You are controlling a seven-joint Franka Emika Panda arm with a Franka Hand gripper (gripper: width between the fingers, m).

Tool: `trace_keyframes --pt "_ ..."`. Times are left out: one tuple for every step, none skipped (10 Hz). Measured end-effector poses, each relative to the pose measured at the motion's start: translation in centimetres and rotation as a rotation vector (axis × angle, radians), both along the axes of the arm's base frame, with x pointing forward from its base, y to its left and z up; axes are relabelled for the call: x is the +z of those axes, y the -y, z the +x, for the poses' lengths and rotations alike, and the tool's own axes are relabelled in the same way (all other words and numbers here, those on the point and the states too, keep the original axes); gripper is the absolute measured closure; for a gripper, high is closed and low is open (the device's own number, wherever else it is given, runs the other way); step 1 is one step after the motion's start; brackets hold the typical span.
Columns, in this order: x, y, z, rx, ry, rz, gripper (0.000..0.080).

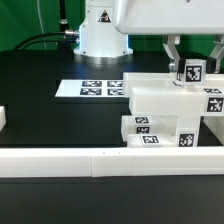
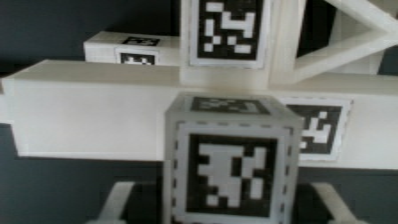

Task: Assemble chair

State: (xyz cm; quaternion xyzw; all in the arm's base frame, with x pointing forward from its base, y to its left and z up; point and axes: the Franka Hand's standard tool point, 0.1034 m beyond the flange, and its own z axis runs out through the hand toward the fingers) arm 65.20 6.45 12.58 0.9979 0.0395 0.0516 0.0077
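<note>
Pinching a short tagged post (image 2: pixel 231 150) between them, the gripper's (image 1: pixel 192 62) fingers (image 1: pixel 173 50) seem closed on its two sides, though their tips are blurred in the wrist view. Just below the fingertips sits the partly built chair (image 1: pixel 165 105), its long white slab (image 2: pixel 125 95) directly under the post. Beyond the fingers stand a second post (image 2: pixel 228 30) and the X-braced frame (image 2: pixel 347 60)

The arm (image 1: pixel 100 35) is glossy white and rounded, with a small dark marking (image 1: pixel 100 15) on its base. Black cables (image 1: pixel 45 40) run beside it. The fingers (image 1: pixel 172 52) are pale grey and slim.
</note>
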Motion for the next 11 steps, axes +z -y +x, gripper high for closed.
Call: trace_keyframes --pt "-0.08 -0.25 0.24 0.0 0.015 0.0 0.0512" --pt "-0.11 -0.3 0.36 0.0 0.022 0.0 0.0512" --pt "-0.13 -0.27 0.41 0.0 0.023 0.0 0.0512" --pt "-0.15 -0.36 0.45 0.001 0.024 0.0 0.0512" --pt "-0.14 -0.38 0.45 0.002 0.025 0.0 0.0512" --pt "-0.13 -0.08 0.48 0.01 0.025 -0.003 0.0512" --pt "-0.11 0.25 0.69 0.022 0.04 -0.006 0.0512" --pt "-0.11 0.25 0.74 0.023 0.046 -0.006 0.0512" --pt "-0.12 0.25 0.74 0.022 0.045 -0.006 0.0499" --pt "-0.13 0.26 0.73 0.022 0.045 -0.006 0.0499" --pt "-0.14 0.26 0.73 0.022 0.045 -0.006 0.0324"
